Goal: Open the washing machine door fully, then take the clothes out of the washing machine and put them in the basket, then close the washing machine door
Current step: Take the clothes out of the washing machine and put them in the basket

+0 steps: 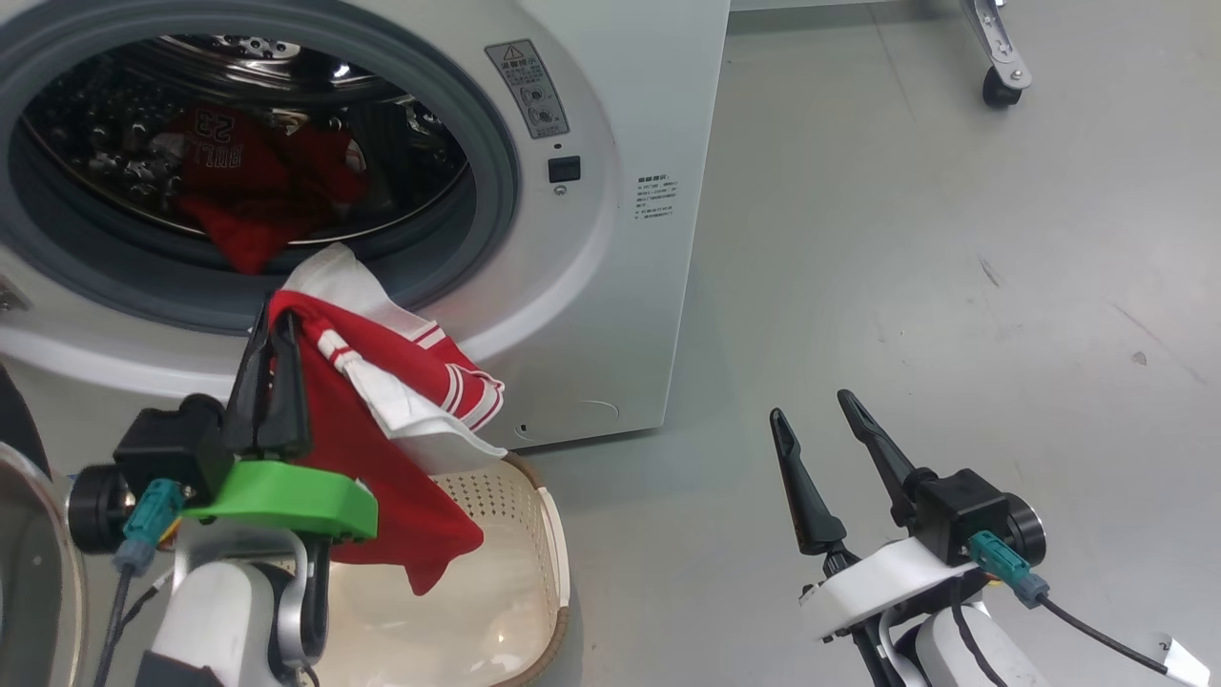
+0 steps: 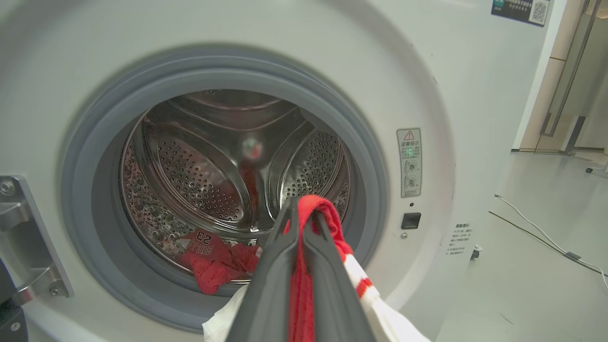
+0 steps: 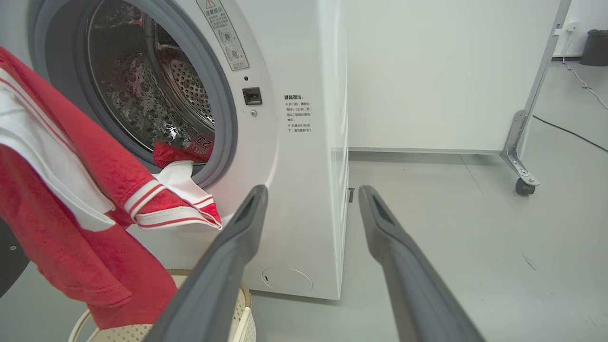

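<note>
The washing machine [image 1: 610, 143] stands with its mouth uncovered, and the washing machine door [image 1: 24, 563] is swung out at the far left edge. My left gripper [image 1: 272, 320] is shut on a red and white jersey [image 1: 401, 382], one of the clothes, which hangs from the drum's lip down over the basket [image 1: 548, 534]. In the left wrist view the fingers [image 2: 285, 266] pinch a fold of that jersey [image 2: 327, 213]. More red clothes [image 1: 238, 181] lie inside the drum. My right gripper [image 1: 811, 405] is open over the floor, right of the machine, holding nothing.
A castor leg of a wheeled frame [image 1: 1002, 67] stands at the far right on the grey floor. In the right wrist view a white partition [image 3: 451, 71] rises behind the machine. A cable [image 2: 546, 237] runs across the floor. The door hinge bracket [image 2: 23, 237] sticks out at the opening's left.
</note>
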Controlling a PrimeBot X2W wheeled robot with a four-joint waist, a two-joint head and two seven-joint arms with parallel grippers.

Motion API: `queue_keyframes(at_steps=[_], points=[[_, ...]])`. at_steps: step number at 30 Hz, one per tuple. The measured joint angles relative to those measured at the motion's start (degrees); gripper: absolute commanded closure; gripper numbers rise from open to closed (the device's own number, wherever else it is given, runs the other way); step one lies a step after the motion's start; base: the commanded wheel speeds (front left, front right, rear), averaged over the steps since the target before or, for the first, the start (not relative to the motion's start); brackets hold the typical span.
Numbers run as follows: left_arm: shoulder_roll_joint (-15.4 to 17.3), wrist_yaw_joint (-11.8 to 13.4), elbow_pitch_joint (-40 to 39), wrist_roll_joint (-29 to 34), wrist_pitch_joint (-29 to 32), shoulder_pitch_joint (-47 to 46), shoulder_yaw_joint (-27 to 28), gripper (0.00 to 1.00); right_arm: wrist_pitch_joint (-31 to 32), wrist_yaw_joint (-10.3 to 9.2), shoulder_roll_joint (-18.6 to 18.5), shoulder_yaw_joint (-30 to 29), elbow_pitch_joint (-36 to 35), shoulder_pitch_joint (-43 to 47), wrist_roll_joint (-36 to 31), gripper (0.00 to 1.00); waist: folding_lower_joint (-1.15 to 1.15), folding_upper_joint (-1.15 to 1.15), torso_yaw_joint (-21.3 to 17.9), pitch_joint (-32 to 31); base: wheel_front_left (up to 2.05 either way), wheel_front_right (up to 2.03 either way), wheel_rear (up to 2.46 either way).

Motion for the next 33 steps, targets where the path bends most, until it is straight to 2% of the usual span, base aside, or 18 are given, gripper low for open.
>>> queue_keyframes(at_steps=[6,17,33], points=[[-0.3,0.2,3.1,-1.0,2.4,4.3,-0.2,1.00,0.0,0.00,0.0,0.5,-1.1,-0.3,0.0,0.00,0.00,0.00,-0.5,2.4,0.00,0.00,0.00],[-0.3,0.7,10.1,-2.2,4.4,4.3,2.0,1.00,0.0,-0.08,0.0,0.6,-4.0,-3.5,0.0,0.00,0.00,0.00,-2.4,9.4,0.00,0.00,0.00],[3.3,0.7,22.0,-2.0,7.6,-7.1,5.3,1.00,0.0,-0.60,0.0,2.7,-7.8,-8.0,1.2,0.00,0.00,0.00,-6.4,22.0,0.00,0.00,0.00]])
